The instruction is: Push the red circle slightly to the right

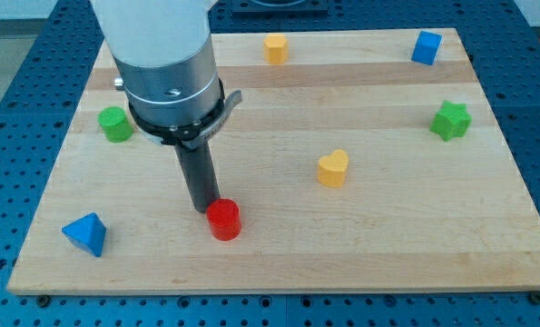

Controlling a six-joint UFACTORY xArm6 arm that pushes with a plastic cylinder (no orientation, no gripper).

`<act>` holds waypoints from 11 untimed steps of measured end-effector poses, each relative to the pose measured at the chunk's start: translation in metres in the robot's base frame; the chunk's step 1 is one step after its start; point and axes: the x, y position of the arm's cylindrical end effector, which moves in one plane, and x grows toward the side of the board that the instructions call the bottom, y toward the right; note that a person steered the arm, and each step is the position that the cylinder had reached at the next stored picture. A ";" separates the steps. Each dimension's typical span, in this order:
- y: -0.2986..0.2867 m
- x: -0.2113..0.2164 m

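The red circle [223, 220] is a short red cylinder on the wooden board [279, 263], a little left of centre near the view's bottom. My tip [203, 209] is the lower end of the dark rod, just left of and slightly above the red circle, touching or almost touching its upper-left edge. The arm's grey and white body rises above it toward the view's top left.
A blue pyramid-like block [86, 234] lies at bottom left. A green round block [116, 124] is at the left. A yellow heart [333, 168] is near the centre. A green star [451, 120], a blue cube [426, 47] and a yellow block [275, 48] lie farther off.
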 end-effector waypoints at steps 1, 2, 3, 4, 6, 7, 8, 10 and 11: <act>-0.016 0.011; -0.029 0.025; -0.029 0.035; -0.029 0.033; -0.022 0.020; -0.006 0.020; 0.011 0.020; 0.047 0.027; 0.061 0.029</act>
